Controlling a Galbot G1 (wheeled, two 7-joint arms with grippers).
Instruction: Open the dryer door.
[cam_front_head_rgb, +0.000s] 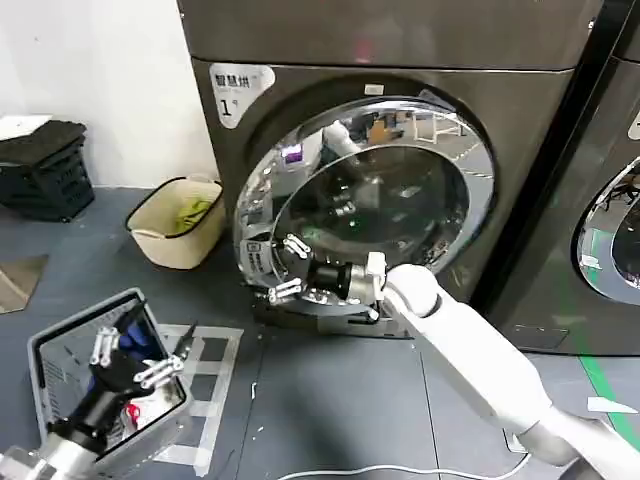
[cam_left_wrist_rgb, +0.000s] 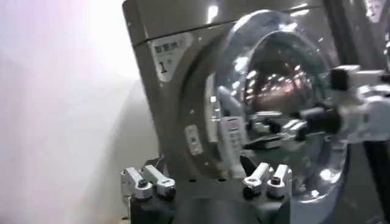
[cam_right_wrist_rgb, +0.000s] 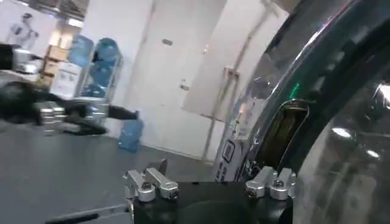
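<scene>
- Door (cam_front_head_rgb: 370, 200) hangs on the front of the grey-brown machine (cam_front_head_rgb: 300, 40) labelled "1", far centre of the scene; its left edge stands a little proud of the cabinet, so it looks cracked open, not swung wide.
- Right gripper (cam_front_head_rgb: 287, 268) sits at the door's lower-left rim, fingers spread, one above and one below the edge. I cannot tell whether either finger touches the chrome.
- Risk: spread fingers on a smooth, curved rim give a weak hook. If the arm pulls before the fingers get behind the edge, they probably slide off and the door falls shut.
- Risk: pulling straight out fights the hinge on the right side. The pull needs to follow an arc, or the wrist may jam against the glass.
- Left gripper (cam_front_head_rgb: 140, 358) hovers near left, over a grey bin (cam_front_head_rgb: 60, 345), fingers spread and holding nothing. It seems clear of the swing path.
- Basket (cam_front_head_rgb: 178, 222) stands on the floor left of the machine, near the rim; a wide swing could knock it.
</scene>
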